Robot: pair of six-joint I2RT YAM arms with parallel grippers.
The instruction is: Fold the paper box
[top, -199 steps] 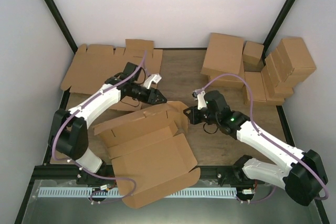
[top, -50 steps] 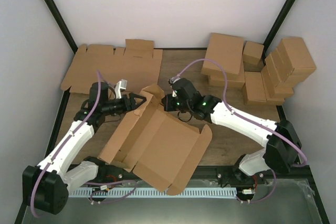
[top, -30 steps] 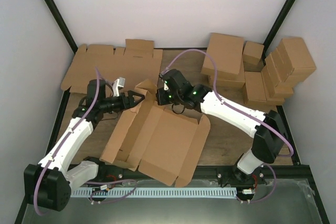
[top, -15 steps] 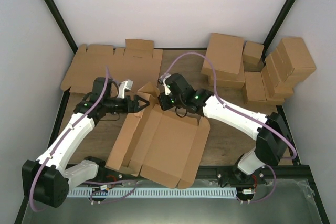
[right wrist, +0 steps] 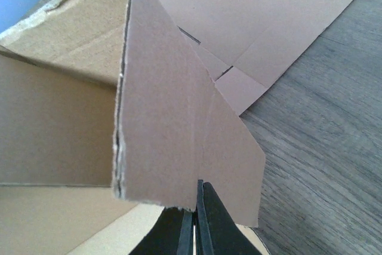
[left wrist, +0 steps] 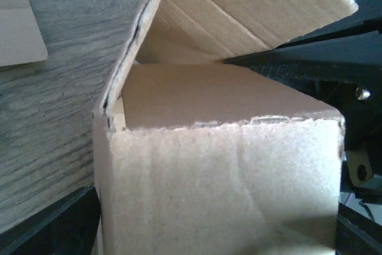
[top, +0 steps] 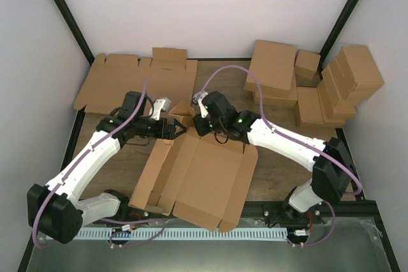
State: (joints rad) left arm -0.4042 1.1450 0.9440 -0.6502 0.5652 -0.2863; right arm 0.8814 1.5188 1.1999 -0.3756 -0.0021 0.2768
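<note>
We see the paper box [top: 204,179] lying half-open on the wooden table [top: 284,173] between the two arms, with its far flaps raised. The left gripper [top: 178,130] is spread wide astride one upright flap (cardboard fills its wrist view). The right gripper [right wrist: 196,188] has its fingers pressed together, tips against another raised flap.

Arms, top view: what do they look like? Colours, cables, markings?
The left arm and right arm have white link shells with black joints and bases. A mauve cable loops along each. Small green lights show near the right wrist. The right gripper's fingers are black and tapered. No printed markings are visible.
</note>
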